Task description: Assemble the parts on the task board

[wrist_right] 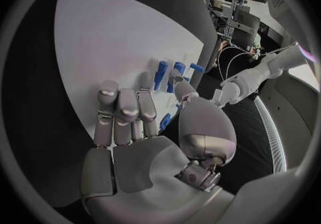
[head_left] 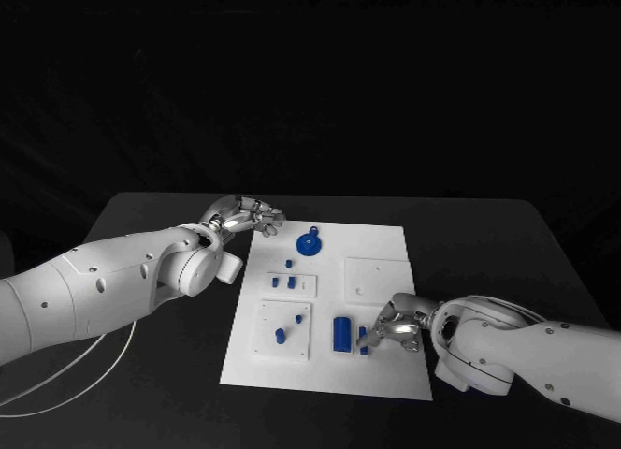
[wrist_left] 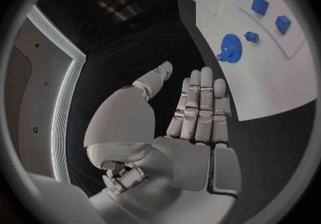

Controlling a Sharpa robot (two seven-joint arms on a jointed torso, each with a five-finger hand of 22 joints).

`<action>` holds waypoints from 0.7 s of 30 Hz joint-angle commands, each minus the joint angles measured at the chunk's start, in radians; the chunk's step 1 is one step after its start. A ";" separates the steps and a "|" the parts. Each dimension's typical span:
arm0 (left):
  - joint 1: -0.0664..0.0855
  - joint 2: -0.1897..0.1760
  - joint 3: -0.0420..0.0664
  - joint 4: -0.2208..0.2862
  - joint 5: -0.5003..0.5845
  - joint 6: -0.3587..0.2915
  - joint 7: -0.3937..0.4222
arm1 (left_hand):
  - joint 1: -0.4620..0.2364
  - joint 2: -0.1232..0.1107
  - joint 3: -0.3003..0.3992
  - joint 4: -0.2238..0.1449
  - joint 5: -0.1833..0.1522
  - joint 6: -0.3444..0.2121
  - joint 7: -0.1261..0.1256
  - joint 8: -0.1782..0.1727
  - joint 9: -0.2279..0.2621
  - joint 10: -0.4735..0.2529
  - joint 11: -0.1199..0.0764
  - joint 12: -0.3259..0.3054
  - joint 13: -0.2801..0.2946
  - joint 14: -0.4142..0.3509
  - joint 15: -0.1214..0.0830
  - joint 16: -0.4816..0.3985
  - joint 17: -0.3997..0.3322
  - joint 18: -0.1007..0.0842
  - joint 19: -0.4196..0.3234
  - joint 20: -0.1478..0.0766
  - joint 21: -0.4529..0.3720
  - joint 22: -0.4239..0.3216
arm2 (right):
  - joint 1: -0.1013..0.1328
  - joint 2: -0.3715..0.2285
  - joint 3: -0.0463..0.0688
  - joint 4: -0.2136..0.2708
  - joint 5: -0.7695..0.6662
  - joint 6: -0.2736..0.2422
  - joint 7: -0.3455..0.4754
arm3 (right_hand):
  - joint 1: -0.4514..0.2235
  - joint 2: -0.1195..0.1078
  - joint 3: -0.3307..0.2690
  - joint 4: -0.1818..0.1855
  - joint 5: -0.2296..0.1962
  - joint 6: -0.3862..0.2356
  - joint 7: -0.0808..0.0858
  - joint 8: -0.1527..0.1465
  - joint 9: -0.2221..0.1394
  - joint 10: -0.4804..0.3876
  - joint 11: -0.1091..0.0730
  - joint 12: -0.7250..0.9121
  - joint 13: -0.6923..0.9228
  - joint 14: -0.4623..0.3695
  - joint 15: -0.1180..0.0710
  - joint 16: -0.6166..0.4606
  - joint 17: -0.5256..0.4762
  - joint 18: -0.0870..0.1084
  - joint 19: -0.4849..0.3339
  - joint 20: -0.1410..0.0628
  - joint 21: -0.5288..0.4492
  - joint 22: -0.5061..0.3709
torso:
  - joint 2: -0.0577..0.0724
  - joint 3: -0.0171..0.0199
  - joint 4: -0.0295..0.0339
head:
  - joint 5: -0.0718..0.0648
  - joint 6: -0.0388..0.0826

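In the head view the board (head_left: 378, 248) lies at mid-frame on the black worktop (head_left: 499, 234), running from the centre down toward the lower middle. The left arm (head_left: 108, 285) comes in from the left edge and bends up to the board's upper left corner, where the left hand (head_left: 243, 217) sits just off the board's edge over the worktop, fingers loosely curled and holding nothing that can be made out. A blue gear (head_left: 310, 245) lies on the board just right of that hand, with small blue pieces below it at mid-board and a taller blue peg (head_left: 341, 333) in the lower part. The right arm (head_left: 540, 351) enters from the lower right, and the right hand (head_left: 396, 327) rests over the board's lower right part, just beside the peg; whether it touches a part cannot be told here. In the left wrist view the left hand (wrist_left: 190, 122) fills the middle, fingers (wrist_left: 200, 101) straight and side by side, thumb set apart, empty; the board (wrist_left: 267, 74) lies at upper right with the gear (wrist_left: 229, 48) and two blue blocks. In the right wrist view the right hand (wrist_right: 144, 128) is partly closed over the board (wrist_right: 114, 37), fingers (wrist_right: 123, 109) curled, gripping nothing, with blue pegs (wrist_right: 170, 74) just beyond the fingertips near the centre.
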 commanded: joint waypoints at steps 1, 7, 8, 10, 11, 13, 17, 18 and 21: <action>0.001 0.001 0.001 0.002 0.005 0.012 0.007 | 0.001 0.010 -0.004 0.001 -0.001 -0.004 -0.004 0.005 -0.001 0.008 0.001 -0.004 -0.001 0.009 0.000 -0.005 0.001 0.007 0.002 0.006 -0.005 0.002 | -0.008 -0.009 -0.007 -0.003 0.025 0.072 -0.009 | 0.021 0.011 -0.016 0.000 -0.001 -0.005 0.003 -0.001 -0.003 0.000 -0.005 -0.001 0.050 0.001 -0.005 -0.004 0.003 0.037 -0.002 -0.008 -0.004 0.011 | 0.000 -0.0002 0.0001 | 0.000 0.000; 0.001 0.001 0.001 0.002 0.005 0.012 0.007 | 0.001 0.010 -0.004 0.001 -0.001 -0.004 -0.004 0.005 -0.001 0.008 0.001 -0.004 -0.001 0.010 0.000 -0.005 0.002 0.007 0.002 0.006 -0.005 0.002 | -0.008 -0.017 -0.008 -0.005 0.000 0.092 -0.011 | 0.121 0.028 -0.054 -0.001 -0.001 -0.004 0.003 -0.005 -0.005 -0.001 -0.003 -0.001 0.050 -0.001 -0.004 -0.003 0.006 0.037 -0.008 -0.008 -0.005 0.015 | 0.000 -0.0003 -0.0003 | 0.000 0.000; 0.001 0.001 0.001 0.002 0.005 0.011 0.007 | 0.001 0.010 -0.004 0.001 -0.001 -0.004 -0.005 0.005 -0.001 0.008 0.001 -0.004 -0.001 0.010 0.000 -0.005 0.002 0.007 0.002 0.006 -0.005 0.002 | -0.008 -0.016 -0.008 -0.005 0.000 0.091 -0.011 | 0.137 0.030 -0.064 0.000 -0.001 -0.003 0.003 -0.005 -0.006 -0.001 -0.003 -0.001 0.050 -0.001 -0.004 -0.003 0.006 0.037 -0.009 -0.007 -0.005 0.015 | 0.000 -0.0002 -0.0005 | 0.000 0.000; 0.001 0.001 0.001 0.002 0.005 0.012 0.007 | 0.001 0.010 -0.004 0.000 -0.001 -0.004 -0.005 0.005 -0.001 0.008 0.001 -0.004 -0.001 0.010 0.000 -0.005 0.002 0.007 0.002 0.006 -0.005 0.002 | -0.008 -0.014 -0.008 -0.005 -0.008 0.088 -0.012 | 0.153 0.036 -0.071 -0.001 -0.001 -0.002 0.004 -0.006 -0.006 -0.001 -0.004 -0.001 0.050 -0.001 -0.004 -0.003 0.006 0.037 -0.010 -0.006 -0.006 0.015 | 0.000 -0.0001 -0.0004 | 0.000 0.000; 0.001 0.001 0.001 0.002 0.005 0.012 0.007 | 0.001 0.010 -0.004 0.000 -0.001 -0.004 -0.005 0.005 -0.001 0.008 0.001 -0.004 -0.001 0.010 0.000 -0.005 0.002 0.007 0.002 0.006 -0.005 0.002 | -0.008 -0.012 -0.008 -0.004 -0.012 0.087 -0.013 | 0.160 0.038 -0.073 -0.001 -0.001 -0.002 0.004 -0.006 -0.006 -0.001 -0.004 -0.002 0.050 -0.001 -0.004 -0.003 0.007 0.037 -0.010 -0.005 -0.006 0.015 | 0.000 0.0000 -0.0004 | 0.000 0.001; 0.001 0.002 0.001 0.002 0.005 0.012 0.007 | 0.002 0.010 -0.004 0.000 -0.001 -0.004 -0.005 0.005 -0.001 0.008 0.001 -0.004 -0.001 0.010 0.000 -0.005 0.002 0.007 0.002 0.006 -0.005 0.002 | -0.008 -0.008 -0.008 -0.005 -0.017 0.085 -0.015 | 0.163 0.041 -0.077 0.000 -0.001 -0.001 0.004 -0.007 -0.007 0.000 -0.004 -0.001 0.050 -0.001 -0.003 -0.003 0.007 0.037 -0.010 -0.004 -0.006 0.015 | 0.000 0.0003 -0.0003 | -0.001 0.001; 0.001 0.002 0.001 0.002 0.005 0.012 0.007 | 0.002 0.010 -0.004 0.000 -0.001 -0.005 -0.005 0.005 -0.002 0.008 0.001 -0.004 -0.001 0.010 0.000 -0.005 0.002 0.007 0.002 0.006 -0.005 0.002 | -0.008 -0.001 -0.008 -0.005 -0.047 0.072 -0.026 | 0.172 0.052 -0.080 0.000 -0.001 0.002 0.004 -0.007 -0.008 0.002 -0.004 0.000 0.051 0.000 -0.003 -0.003 0.008 0.037 -0.009 -0.003 -0.007 0.014 | 0.000 -0.0003 0.0003 | -0.002 0.001; 0.001 0.002 0.001 0.002 0.005 0.012 0.007 | 0.002 0.010 -0.004 0.000 -0.001 -0.005 -0.004 0.005 -0.002 0.008 0.001 -0.004 -0.001 0.010 0.000 -0.005 0.002 0.007 0.002 0.006 -0.005 0.002 | -0.008 0.000 -0.008 -0.006 -0.053 0.066 -0.031 | 0.177 0.060 -0.079 0.000 -0.001 0.003 0.003 -0.007 -0.008 0.003 -0.004 0.001 0.052 0.000 -0.003 -0.003 0.008 0.037 -0.009 -0.002 -0.007 0.014 | 0.000 -0.0004 0.0004 | -0.002 0.001; 0.001 0.002 0.001 0.002 0.005 0.011 0.007 | 0.002 0.010 -0.004 0.000 -0.001 -0.005 -0.004 0.005 -0.002 0.008 0.001 -0.004 -0.002 0.010 0.000 -0.006 0.003 0.007 0.002 0.006 -0.005 0.002 | -0.008 0.004 -0.008 -0.006 -0.080 0.059 -0.047 | 0.187 0.075 -0.076 0.000 -0.001 0.005 0.003 -0.007 -0.009 0.007 -0.004 0.004 0.053 0.001 -0.003 -0.003 0.008 0.037 -0.008 -0.001 -0.008 0.013 | 0.000 -0.0012 0.0003 | -0.002 0.001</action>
